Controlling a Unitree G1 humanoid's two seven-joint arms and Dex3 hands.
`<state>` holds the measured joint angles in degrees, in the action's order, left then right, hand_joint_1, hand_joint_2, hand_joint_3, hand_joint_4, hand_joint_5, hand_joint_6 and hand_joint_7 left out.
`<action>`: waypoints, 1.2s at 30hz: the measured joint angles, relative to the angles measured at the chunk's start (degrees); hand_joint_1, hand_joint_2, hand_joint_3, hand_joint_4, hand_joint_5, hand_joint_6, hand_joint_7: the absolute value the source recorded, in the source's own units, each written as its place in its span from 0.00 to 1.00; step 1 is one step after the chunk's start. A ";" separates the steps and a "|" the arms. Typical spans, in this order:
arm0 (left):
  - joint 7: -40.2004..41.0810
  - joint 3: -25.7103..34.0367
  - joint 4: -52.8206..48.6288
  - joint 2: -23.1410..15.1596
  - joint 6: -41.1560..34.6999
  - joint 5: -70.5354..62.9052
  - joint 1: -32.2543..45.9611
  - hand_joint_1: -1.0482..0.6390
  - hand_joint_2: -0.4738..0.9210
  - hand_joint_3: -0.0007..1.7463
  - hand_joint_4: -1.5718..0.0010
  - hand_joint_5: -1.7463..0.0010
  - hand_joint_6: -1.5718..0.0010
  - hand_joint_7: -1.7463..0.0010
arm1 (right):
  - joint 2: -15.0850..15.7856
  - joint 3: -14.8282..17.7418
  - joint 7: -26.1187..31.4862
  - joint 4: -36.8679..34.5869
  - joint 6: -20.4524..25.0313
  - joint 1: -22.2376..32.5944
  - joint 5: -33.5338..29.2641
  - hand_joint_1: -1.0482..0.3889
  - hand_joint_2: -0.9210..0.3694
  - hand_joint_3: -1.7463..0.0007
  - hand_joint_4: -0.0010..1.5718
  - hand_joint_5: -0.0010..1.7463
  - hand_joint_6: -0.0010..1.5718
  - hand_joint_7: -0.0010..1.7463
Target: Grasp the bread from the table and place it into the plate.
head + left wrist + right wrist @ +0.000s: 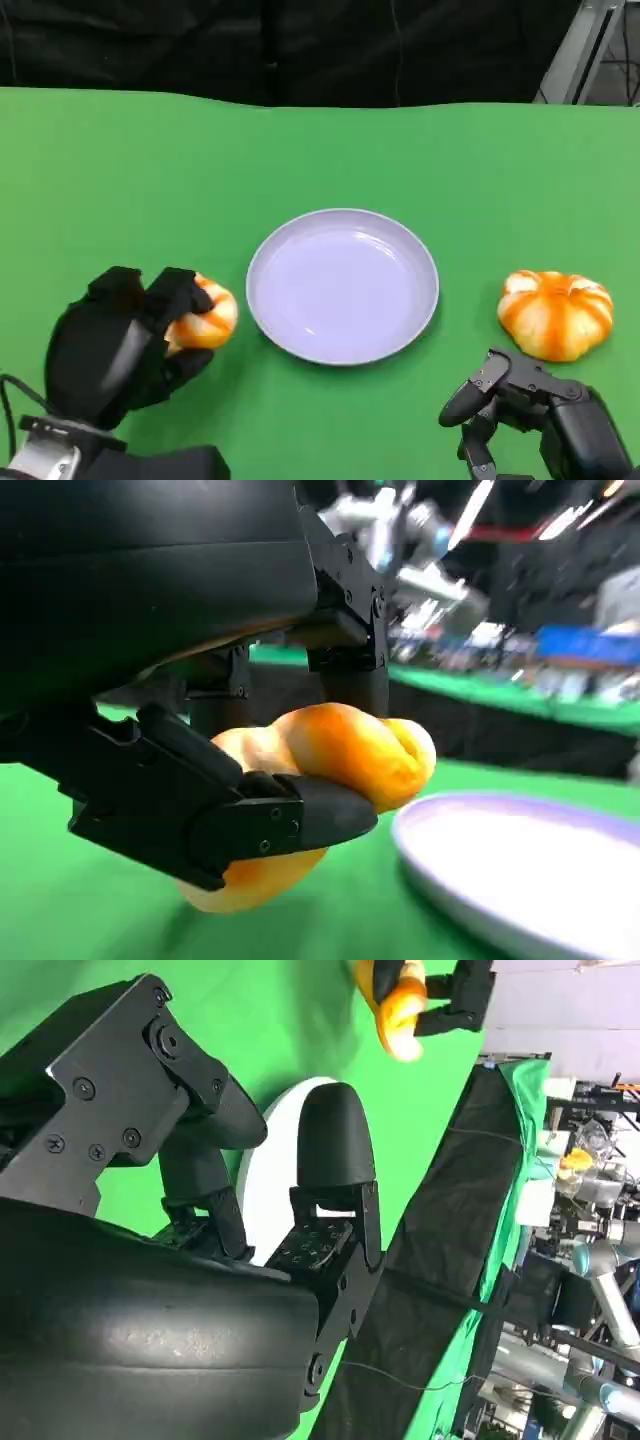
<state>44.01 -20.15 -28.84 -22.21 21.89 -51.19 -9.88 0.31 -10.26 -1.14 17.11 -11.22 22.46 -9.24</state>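
Observation:
An orange-yellow twisted bread roll (pixel 212 316) sits left of the pale lilac plate (pixel 343 290), and my left hand (pixel 120 345) grips it. In the left wrist view black fingers (pixel 250 825) close around the bread (pixel 340 750), with the plate's rim (pixel 470 830) close beside it. Whether the roll touches the cloth I cannot tell. My right hand (pixel 530 405) rests at the lower right with fingers apart and nothing in it. The right wrist view shows the right hand (pixel 250 1160), part of the plate (pixel 275 1165) and the far-off bread (pixel 395 1005).
An orange-and-white striped, pumpkin-shaped item (pixel 556 313) lies right of the plate, just beyond my right hand. A green cloth (pixel 320 160) covers the table, with a black curtain behind its far edge.

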 measured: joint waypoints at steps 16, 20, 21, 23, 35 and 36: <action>-4.93 -4.84 -1.03 5.38 2.55 0.41 -13.71 0.48 0.67 0.71 0.45 0.00 0.58 0.03 | 0.08 0.21 -0.09 -0.01 0.03 -0.10 0.10 0.75 0.45 0.22 0.48 0.92 0.50 0.77; -8.09 -6.31 -3.69 7.93 2.65 1.22 -16.86 0.48 0.66 0.70 0.45 0.00 0.58 0.01 | 0.11 0.18 -0.12 0.06 0.60 0.02 0.04 0.76 0.44 0.23 0.48 0.91 0.50 0.76; -8.45 -6.60 -4.26 8.48 2.69 1.35 -17.51 0.49 0.65 0.70 0.45 0.00 0.58 0.01 | 0.11 0.11 -0.16 0.08 0.85 0.02 0.04 0.76 0.44 0.23 0.48 0.91 0.50 0.76; -9.17 -7.21 -6.01 9.69 2.80 1.78 -18.99 0.49 0.65 0.69 0.46 0.00 0.58 0.01 | 0.09 0.00 -0.19 0.10 0.94 0.10 0.08 0.76 0.43 0.23 0.48 0.92 0.50 0.76; -17.23 -9.14 -17.21 16.10 -1.00 4.03 -27.55 0.39 0.95 0.18 0.77 0.40 0.74 0.78 | 0.01 -0.44 -0.18 0.42 1.08 0.48 0.13 0.76 0.42 0.25 0.47 0.92 0.50 0.76; -19.71 -9.34 -17.19 16.25 -2.17 4.32 -27.83 0.37 0.97 0.14 0.81 0.46 0.78 0.83 | 0.02 -0.46 -0.17 0.43 1.08 0.49 0.10 0.76 0.41 0.25 0.47 0.92 0.50 0.76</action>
<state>24.30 -29.49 -46.03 -5.96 19.72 -46.87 -37.71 0.33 -10.71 -1.30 17.54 -10.14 22.95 -9.14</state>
